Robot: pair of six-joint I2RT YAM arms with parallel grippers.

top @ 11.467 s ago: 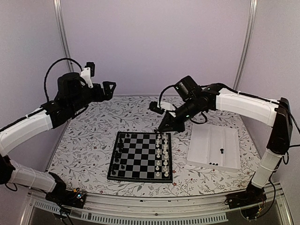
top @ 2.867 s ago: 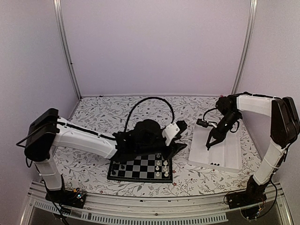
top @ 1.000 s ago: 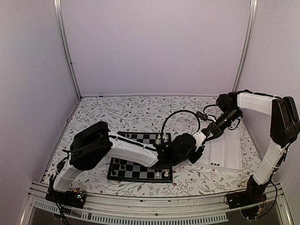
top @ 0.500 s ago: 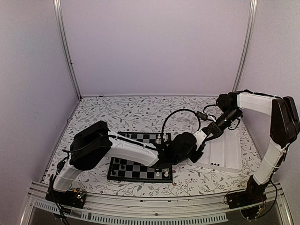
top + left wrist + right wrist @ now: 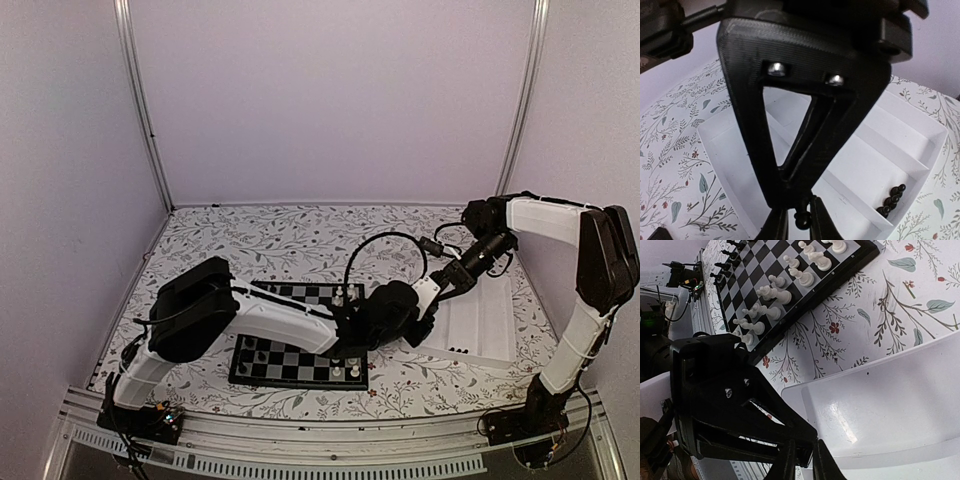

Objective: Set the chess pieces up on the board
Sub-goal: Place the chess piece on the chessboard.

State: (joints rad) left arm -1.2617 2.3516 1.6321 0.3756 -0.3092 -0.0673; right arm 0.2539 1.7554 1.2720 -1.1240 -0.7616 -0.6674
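Observation:
Over the near-left end of the white tray (image 5: 490,320) my two grippers meet tip to tip. A tiny black chess piece (image 5: 803,218) hangs from the tips of my right gripper (image 5: 440,292), whose ribbed black finger (image 5: 805,75) fills the left wrist view. My left gripper (image 5: 797,227) brackets the piece's round base: one finger touches it and a sliver of light shows at the other. In the right wrist view my right gripper (image 5: 805,465) stands narrow, with something dark between its fingers. The board (image 5: 290,360) lies under my left arm.
Several loose black pieces (image 5: 891,200) lie in the tray's (image 5: 870,150) middle compartment. White pieces (image 5: 775,295) line one side of the board (image 5: 755,285) and black pieces (image 5: 722,265) line the far side. My left arm covers the board's middle in the top view.
About three seconds ago the left arm was over the board and the right gripper down in the tray; they have since met. Over the last second neither arm has visibly shifted.

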